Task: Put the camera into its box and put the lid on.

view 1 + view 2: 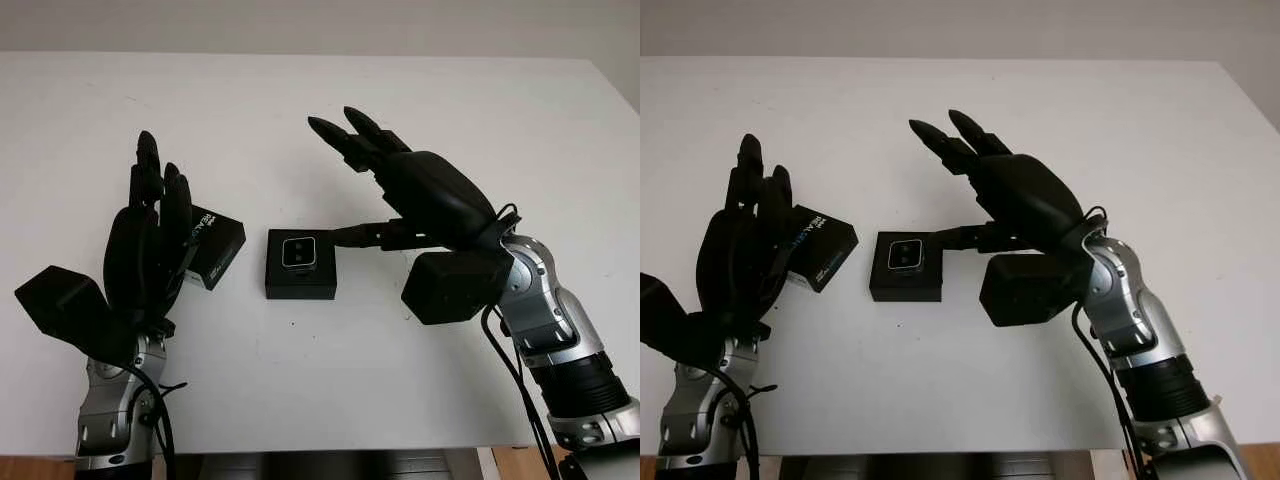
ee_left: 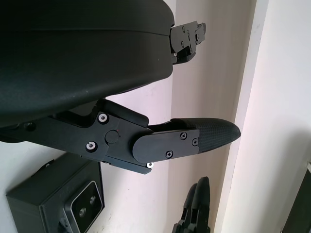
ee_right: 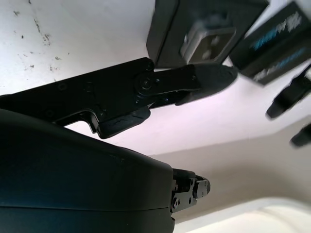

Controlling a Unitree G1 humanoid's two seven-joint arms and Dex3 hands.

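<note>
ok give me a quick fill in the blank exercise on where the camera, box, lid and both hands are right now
1. The camera sits inside the open ____.
2. The lid lies on the table between the box and the ____ hand.
3. The lid is ____ the box, not touching it.
4. Both the left hand and the right hand hold ____.

Missing words: box; left; beside; nothing

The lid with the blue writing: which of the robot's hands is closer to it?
Left. The left hand is raised right beside the lid; the right hand is beyond the box, farther off.
</note>
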